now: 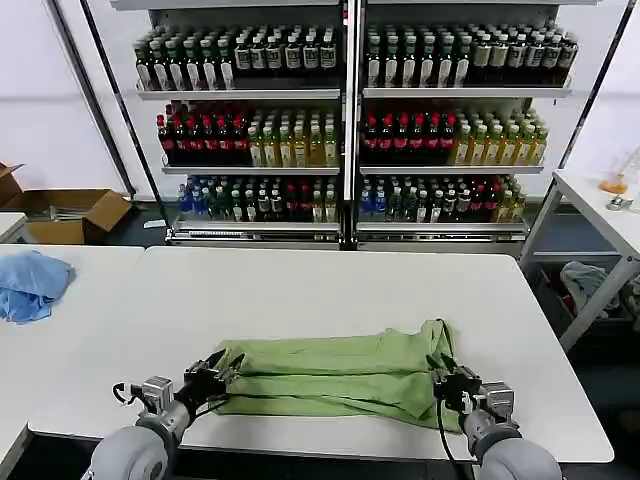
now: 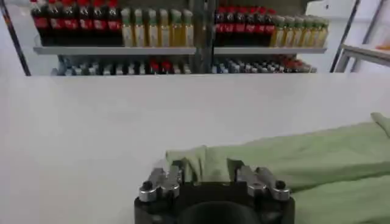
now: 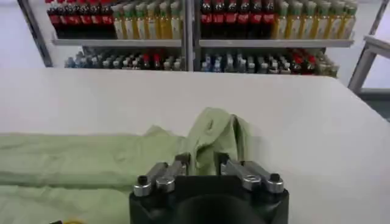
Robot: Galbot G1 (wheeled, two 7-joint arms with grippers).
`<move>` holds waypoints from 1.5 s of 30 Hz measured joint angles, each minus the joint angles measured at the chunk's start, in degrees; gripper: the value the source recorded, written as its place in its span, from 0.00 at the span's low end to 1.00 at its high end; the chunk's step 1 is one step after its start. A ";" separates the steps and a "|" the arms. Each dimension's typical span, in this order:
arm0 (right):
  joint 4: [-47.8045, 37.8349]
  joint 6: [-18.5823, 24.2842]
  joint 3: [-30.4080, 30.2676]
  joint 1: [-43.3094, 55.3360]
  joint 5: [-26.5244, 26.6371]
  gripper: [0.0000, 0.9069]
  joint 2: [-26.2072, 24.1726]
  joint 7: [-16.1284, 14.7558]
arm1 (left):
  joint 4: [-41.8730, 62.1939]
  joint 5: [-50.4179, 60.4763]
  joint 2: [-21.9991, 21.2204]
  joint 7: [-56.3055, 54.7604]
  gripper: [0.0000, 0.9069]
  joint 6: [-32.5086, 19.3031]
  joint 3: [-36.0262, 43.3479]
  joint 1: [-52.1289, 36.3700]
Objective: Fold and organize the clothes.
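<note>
The light green polo shirt (image 1: 340, 375) lies near the front edge of the white table (image 1: 330, 280), folded into a long band running left to right. At the band's left end my left gripper (image 1: 222, 368) is open over a bunched edge of the shirt (image 2: 317, 152). My right gripper (image 1: 443, 378) is open at the right end. There the shirt (image 3: 79, 158) rises in a peak between its open fingers (image 3: 183, 163). Collar, buttons and patch are hidden in the folds.
A crumpled light blue cloth (image 1: 30, 283) lies on the table at the far left. Drink shelves (image 1: 350, 120) stand behind the table, with an open cardboard box (image 1: 70, 212) on the floor at left and a side table (image 1: 600, 215) at right.
</note>
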 measured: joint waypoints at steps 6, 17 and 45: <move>0.55 0.48 -0.48 -0.30 -0.84 1.00 0.30 0.30 | -2.05 2.26 -3.04 -2.24 1.00 -1.90 -0.73 2.80; 0.39 0.76 -1.66 0.62 -0.80 1.00 -0.29 0.37 | -1.39 8.68 -10.81 -7.26 1.00 -3.89 -0.33 4.00; 0.18 0.64 -2.81 4.67 1.16 1.00 -0.77 0.85 | 4.69 11.70 -17.70 -10.36 0.03 -7.28 -1.11 2.69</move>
